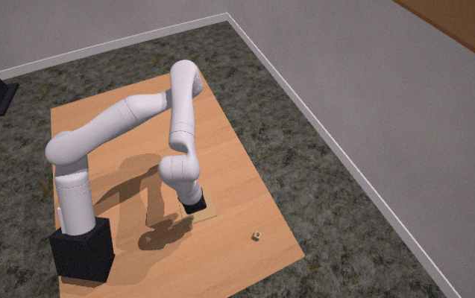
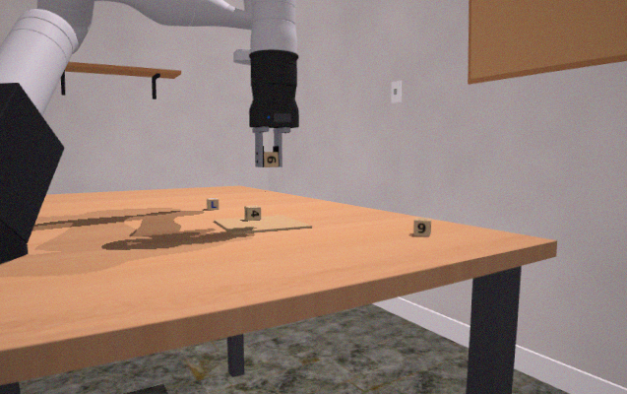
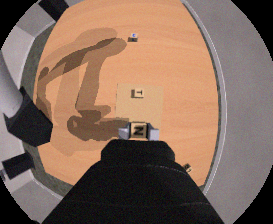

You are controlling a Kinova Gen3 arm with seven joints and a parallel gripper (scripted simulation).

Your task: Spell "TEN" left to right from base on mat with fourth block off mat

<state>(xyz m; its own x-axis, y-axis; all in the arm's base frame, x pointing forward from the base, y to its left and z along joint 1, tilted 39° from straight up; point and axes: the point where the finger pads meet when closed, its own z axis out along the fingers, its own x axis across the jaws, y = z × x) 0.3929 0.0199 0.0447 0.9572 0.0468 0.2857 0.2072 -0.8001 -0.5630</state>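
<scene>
The claw (image 2: 269, 160) is hanging well above the tabletop (image 2: 357, 256), pinched about halfway shut on a small wooden block (image 2: 272, 159) whose side face shows a "6". From where I stand it's roughly over the tan mat (image 2: 279, 224).

One block with a "4" on its side (image 2: 253, 213) sits on the far-left part of the mat. Another with a blue "L" on its side (image 2: 213, 204) is off the mat, further toward the far edge. A third showing "9" (image 2: 421, 228) is well apart, out near the right-hand corner.

I'd say the step is setting this block down in the row. To do it well: come straight down, keep the block level, and land it just beside the "4" block without bumping it. Can't read the top faces from here, so I'd check the letter's orientation first. Open only once it's flat on the mat, then lift straight up.
</scene>
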